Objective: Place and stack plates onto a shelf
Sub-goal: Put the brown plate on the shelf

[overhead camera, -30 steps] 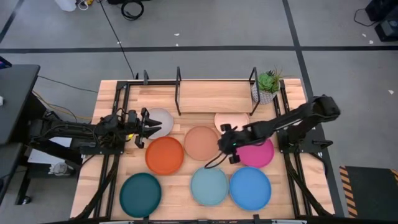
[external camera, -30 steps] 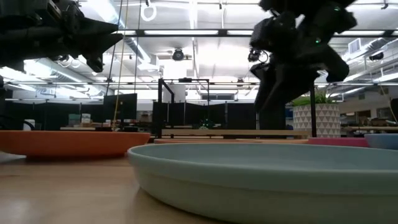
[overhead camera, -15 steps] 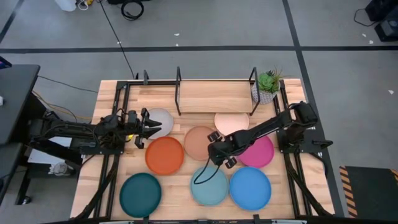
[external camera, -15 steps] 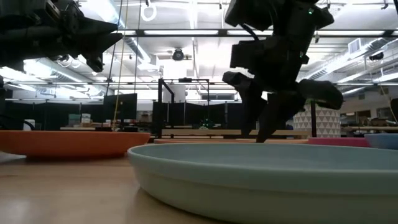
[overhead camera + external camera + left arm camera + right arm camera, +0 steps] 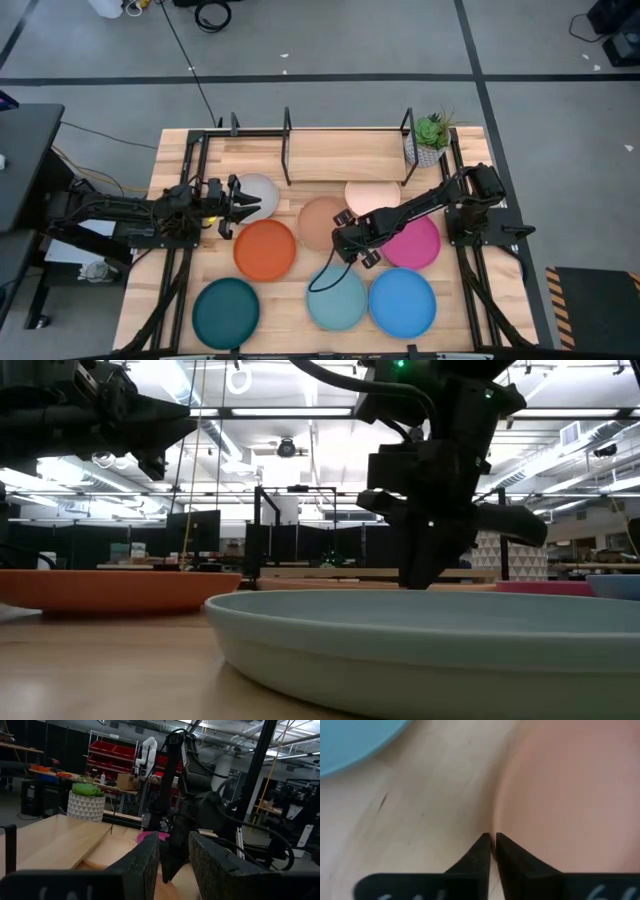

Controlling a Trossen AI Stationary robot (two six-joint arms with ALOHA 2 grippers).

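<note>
right gripper (image 5: 345,240) jaws nearly closed, tips pinching the near rim of the peach plate (image 5: 318,222); in the right wrist view the rim edge runs right into the thin slit between the fingers (image 5: 481,854). plate flat on the table (image 5: 275,295), between the orange plate (image 5: 265,248) and magenta plate (image 5: 418,245), in front of the shelf (image 5: 345,155). light teal plate (image 5: 336,300) just beside. left gripper (image 5: 238,203) hovers at the grey-white plate (image 5: 260,190), fingers slightly apart, holding nothing.
</note>
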